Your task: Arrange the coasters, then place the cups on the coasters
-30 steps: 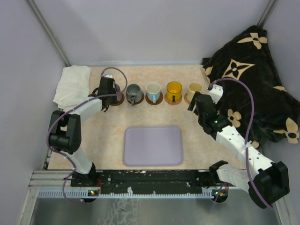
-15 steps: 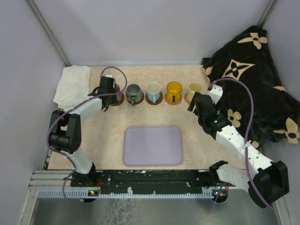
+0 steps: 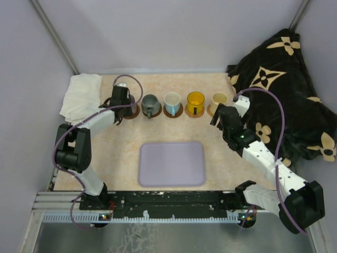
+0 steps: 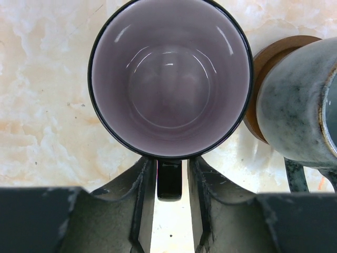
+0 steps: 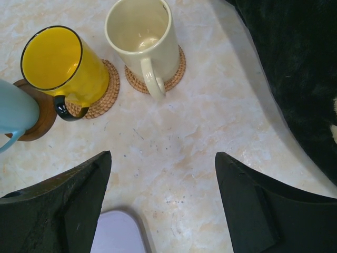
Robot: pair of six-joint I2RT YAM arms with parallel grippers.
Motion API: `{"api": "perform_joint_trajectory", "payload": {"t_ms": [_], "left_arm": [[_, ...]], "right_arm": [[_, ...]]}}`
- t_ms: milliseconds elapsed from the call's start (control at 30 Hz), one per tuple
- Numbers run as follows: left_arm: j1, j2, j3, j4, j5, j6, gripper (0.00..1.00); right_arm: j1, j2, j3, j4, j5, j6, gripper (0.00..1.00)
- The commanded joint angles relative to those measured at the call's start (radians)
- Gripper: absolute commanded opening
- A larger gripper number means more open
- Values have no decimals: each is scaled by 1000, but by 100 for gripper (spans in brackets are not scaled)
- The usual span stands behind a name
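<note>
Five cups stand in a row at the back. The mauve cup is at the left end, its dark handle between the fingers of my left gripper, which is open, with a thin gap on each side of the handle. In the top view the left gripper covers that cup; a coaster edge shows beneath. Beside it are the grey-green cup on a brown coaster, the light blue cup, the yellow cup and the cream cup, both on woven coasters. My right gripper hangs open and empty, near the cream cup.
A lavender tray lies in the middle of the table, its corner in the right wrist view. A white cloth sits at the back left. A black flowered blanket is heaped along the right side, close to my right arm.
My left gripper's jaws have widened a little off the mauve cup's handle. Neither arm has visibly moved, and the cups stay in place.
</note>
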Motion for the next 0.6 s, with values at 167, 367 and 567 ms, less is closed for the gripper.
{"api": "perform_joint_trajectory", "payload": {"t_ms": [167,367,567], "left_arm": [[6,-8,13,27,-6,15,45],[6,-10,11,16,-15,19,46],[6,-19,10,-10,-22,22,46]], "right_arm": [[-7,-1,23,26,-6,16,80],[-7,-1,24,23,-4,17,80],[-7,-1,24,26,-7,21,80]]}}
